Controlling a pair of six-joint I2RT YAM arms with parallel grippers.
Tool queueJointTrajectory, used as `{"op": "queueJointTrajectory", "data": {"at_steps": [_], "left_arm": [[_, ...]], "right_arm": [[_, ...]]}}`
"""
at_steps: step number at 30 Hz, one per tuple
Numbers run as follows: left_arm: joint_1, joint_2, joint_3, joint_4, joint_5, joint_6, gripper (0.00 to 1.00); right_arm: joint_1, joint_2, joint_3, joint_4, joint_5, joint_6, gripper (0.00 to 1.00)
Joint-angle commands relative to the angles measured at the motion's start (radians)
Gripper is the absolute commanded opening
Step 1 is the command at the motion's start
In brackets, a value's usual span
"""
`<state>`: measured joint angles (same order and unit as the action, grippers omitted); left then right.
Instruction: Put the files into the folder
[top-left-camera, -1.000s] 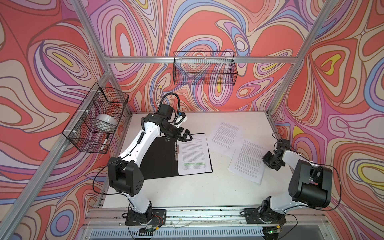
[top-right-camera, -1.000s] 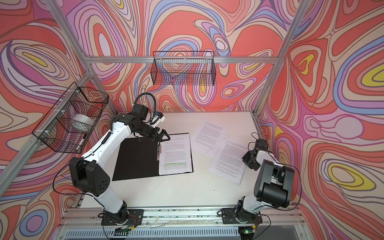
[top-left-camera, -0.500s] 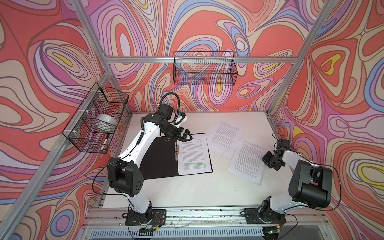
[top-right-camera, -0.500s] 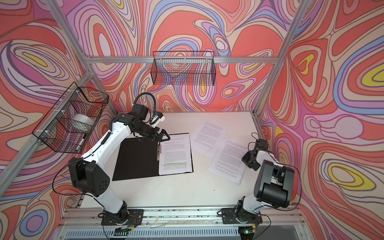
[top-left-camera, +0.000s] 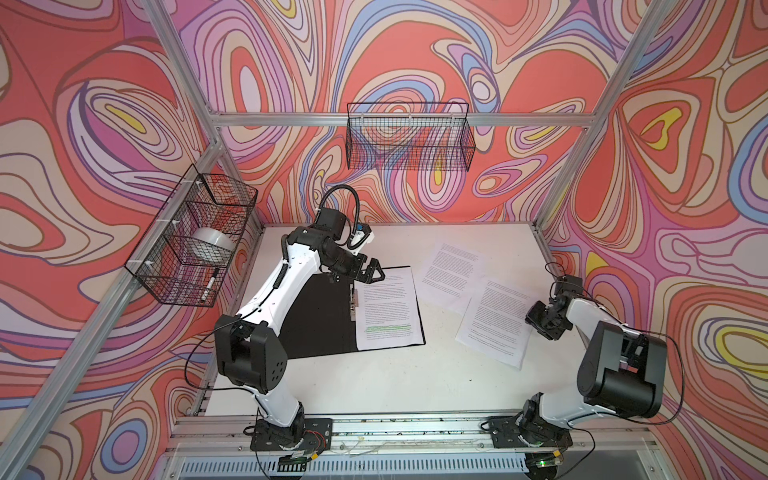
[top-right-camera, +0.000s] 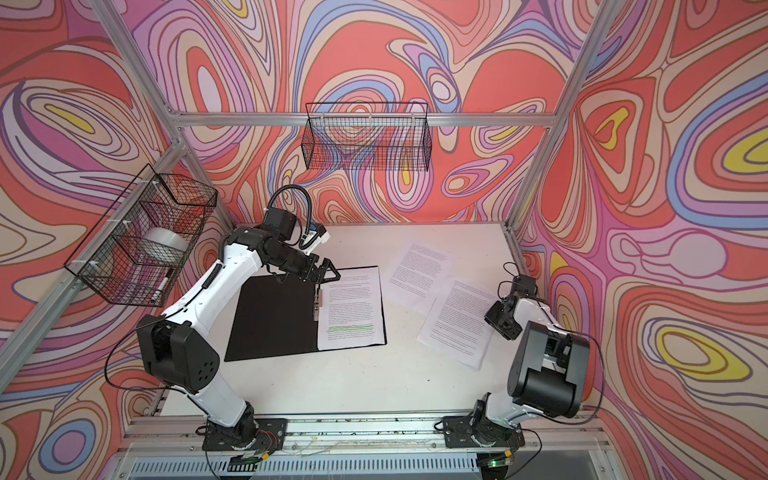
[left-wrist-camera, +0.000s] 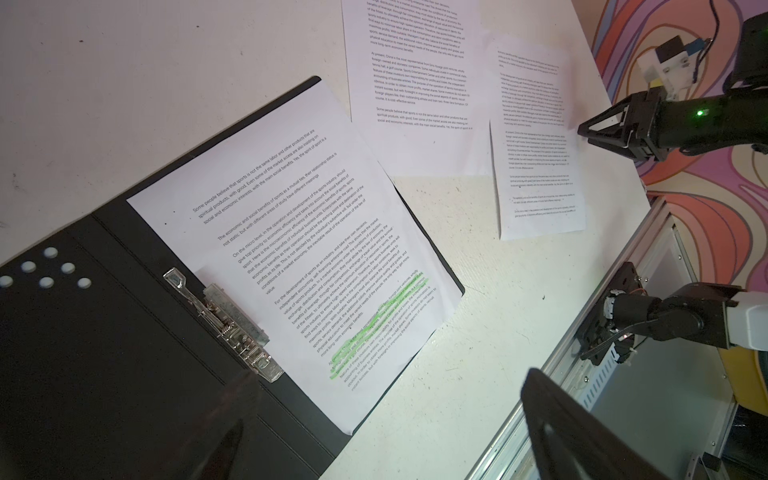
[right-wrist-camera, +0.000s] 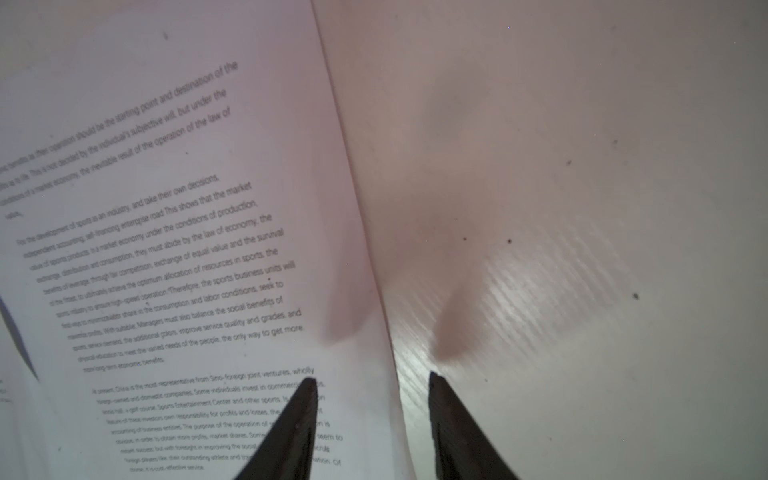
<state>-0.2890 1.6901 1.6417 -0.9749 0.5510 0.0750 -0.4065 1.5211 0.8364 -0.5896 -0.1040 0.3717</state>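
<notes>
On table (top-left-camera: 374, 386), folder (top-left-camera: 320, 320) open, long sides front-to-back; left fingers (top-left-camera: 377, 271) wide, right fingers (right-wrist-camera: 286, 432) parted.

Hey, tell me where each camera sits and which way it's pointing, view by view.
Top views: high above the front edge, looking down at the table; both arms show whole, left gripper over the folder, right gripper beside a loose sheet.
Left wrist: on the left arm, looking across the open folder toward the right gripper; its own fingers show, blurred.
Right wrist: close above that sheet's edge, looking down; both fingertips show, apart.
Shared: left wrist and top views both show the green-highlighted sheet in the folder.
</notes>
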Motion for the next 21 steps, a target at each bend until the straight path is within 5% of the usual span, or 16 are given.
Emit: {"op": "queueJointTrajectory", "data": {"at_steps": [1,8,21], "left_arm": [[-0.006,-0.024,-0.011,0.005,0.019,0.004,0.99],[-0.005,-0.027,-0.014,0.006,0.019,0.005,0.99],[-0.004,-0.033,-0.02,0.009,0.01,0.006,0.99]], "right_arm": [[-0.004,0.029,0.042,-0.034,0.001,-0.006,0.52],[-0.005,0.125,0.076,-0.033,-0.039,-0.03,0.57],[-0.003,0.234,0.138,-0.064,-0.053,-0.074,0.52]]}}
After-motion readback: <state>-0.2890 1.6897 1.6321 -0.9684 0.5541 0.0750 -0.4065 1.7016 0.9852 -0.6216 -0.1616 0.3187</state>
